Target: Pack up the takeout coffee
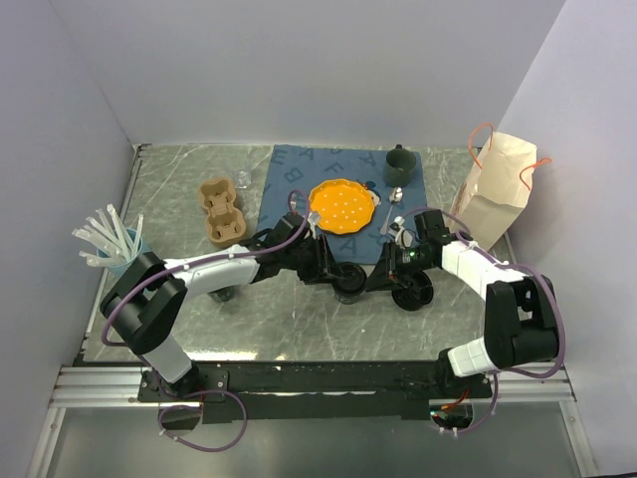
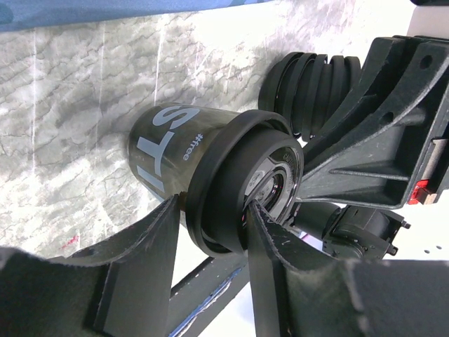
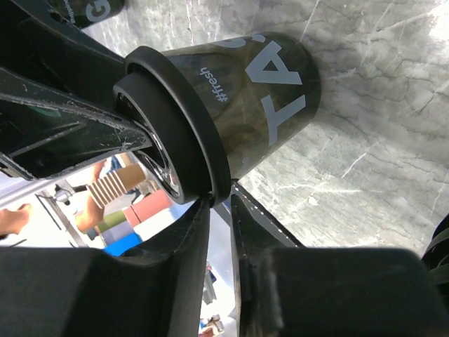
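black takeout cup stands mid-front on marble table, near ribbed lid. white lettering reads "st", "ta", "#fresh". left gripper pinches its rim. right gripper: fingers almost together at rim, grip unclear.

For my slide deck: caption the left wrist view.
Left gripper clamps the lid rim on the black takeout cup.

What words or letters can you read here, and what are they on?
"#fresh": on the black cup.
"TA": big letters on the same cup, right wrist view.
"ST": big letters on it, left wrist view.
The blue mat: pale letters, "A" and "B" among them.
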Controlling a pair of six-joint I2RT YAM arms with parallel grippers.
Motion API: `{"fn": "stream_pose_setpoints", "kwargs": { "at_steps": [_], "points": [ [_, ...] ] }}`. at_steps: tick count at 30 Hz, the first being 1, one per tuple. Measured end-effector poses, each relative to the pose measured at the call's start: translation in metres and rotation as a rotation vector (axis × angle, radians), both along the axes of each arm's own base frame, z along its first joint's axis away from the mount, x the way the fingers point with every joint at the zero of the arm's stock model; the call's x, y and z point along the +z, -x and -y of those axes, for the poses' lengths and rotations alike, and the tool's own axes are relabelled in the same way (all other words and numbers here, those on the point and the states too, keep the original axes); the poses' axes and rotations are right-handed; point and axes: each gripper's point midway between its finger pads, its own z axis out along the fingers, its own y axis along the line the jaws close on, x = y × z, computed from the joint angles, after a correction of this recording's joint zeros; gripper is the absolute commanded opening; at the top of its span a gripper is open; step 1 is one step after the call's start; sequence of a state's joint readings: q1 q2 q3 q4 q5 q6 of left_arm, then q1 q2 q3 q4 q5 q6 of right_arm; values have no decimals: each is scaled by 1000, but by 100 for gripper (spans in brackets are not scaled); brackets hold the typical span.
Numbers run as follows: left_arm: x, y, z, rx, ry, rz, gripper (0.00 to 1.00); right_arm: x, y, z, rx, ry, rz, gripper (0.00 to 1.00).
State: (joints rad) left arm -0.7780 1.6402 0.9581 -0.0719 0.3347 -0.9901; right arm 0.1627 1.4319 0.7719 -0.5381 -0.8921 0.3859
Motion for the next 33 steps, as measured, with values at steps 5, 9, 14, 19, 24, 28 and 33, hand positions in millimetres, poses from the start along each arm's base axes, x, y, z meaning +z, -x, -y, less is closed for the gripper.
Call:
{"fn": "stream_pose_setpoints", "kwargs": {
  "at_steps": [5, 9, 14, 19, 24, 28, 33],
  "points": [
    [-3, 3, 0, 15, -6, -8, 41, -2, 1, 2, -19, -10, -20, 17],
    [-5, 4, -1, 25, -4, -10, 41, -4, 3, 0, -31, -36, -26, 16],
    [-4, 4, -1, 43, 1, -14, 47, -3, 2, 0, -31, -56, -20, 30],
    [2, 4, 0, 61, -12, -12, 52, 2, -5, 8, -40, 39, 12, 46],
    [7, 3, -2, 60, -74, -26, 61, 40, -33, 10, -44, 76, 146, 49],
    [9, 1, -5, 50, -146, -35, 65, 49, -33, 11, -38, 80, 181, 50],
    [15, 0, -12, 44, -217, -30, 76, 45, -28, 15, -25, 104, 172, 51]
  ]
}}
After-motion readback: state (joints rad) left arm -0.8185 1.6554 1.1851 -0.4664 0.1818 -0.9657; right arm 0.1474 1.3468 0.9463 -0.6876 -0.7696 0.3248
